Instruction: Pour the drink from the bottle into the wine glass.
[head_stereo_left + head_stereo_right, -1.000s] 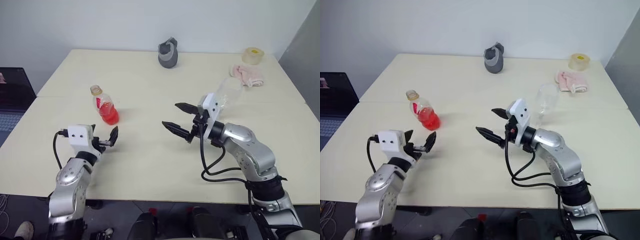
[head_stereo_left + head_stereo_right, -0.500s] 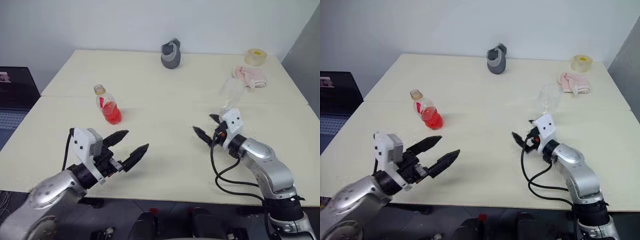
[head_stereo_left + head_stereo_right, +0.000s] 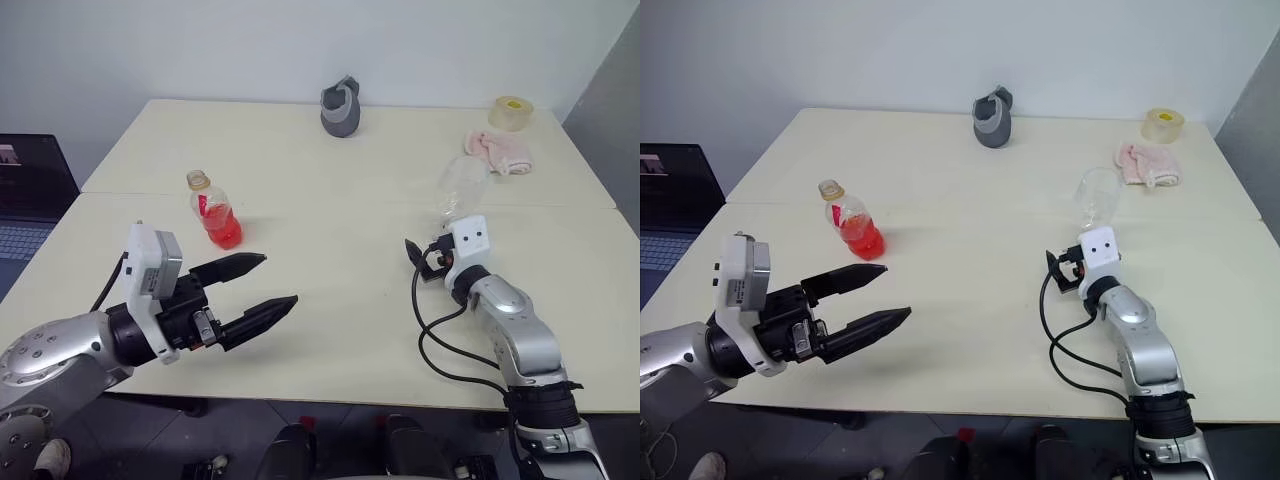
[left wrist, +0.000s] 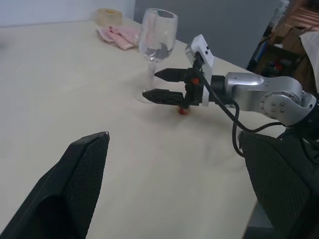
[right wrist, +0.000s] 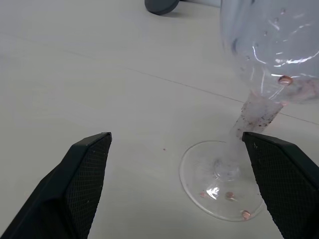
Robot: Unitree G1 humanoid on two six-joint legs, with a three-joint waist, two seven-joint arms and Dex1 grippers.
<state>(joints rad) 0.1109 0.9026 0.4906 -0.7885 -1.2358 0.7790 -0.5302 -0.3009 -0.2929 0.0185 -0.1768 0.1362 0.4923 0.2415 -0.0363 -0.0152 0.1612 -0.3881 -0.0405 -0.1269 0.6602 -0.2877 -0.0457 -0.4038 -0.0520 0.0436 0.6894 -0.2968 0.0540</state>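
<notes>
Bottle [image 3: 212, 212] with its red drink [image 3: 219, 230] stands capped and untouched on the worktop [image 3: 330, 180], well apart from the wine glass [image 3: 458, 187]. Right tool [image 4: 159, 83], spread, nears the stem; left tool [image 3: 256, 285], spread, must reach and grasp the bottle.

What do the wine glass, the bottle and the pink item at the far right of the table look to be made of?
The wine glass: clear glass by its sharp highlights, though clear plastic can't be ruled out.
The bottle: thin clear plastic, seemingly, with red drink showing through and a tan cap.
The pink item: soft cloth, crumpled and matte.
</notes>
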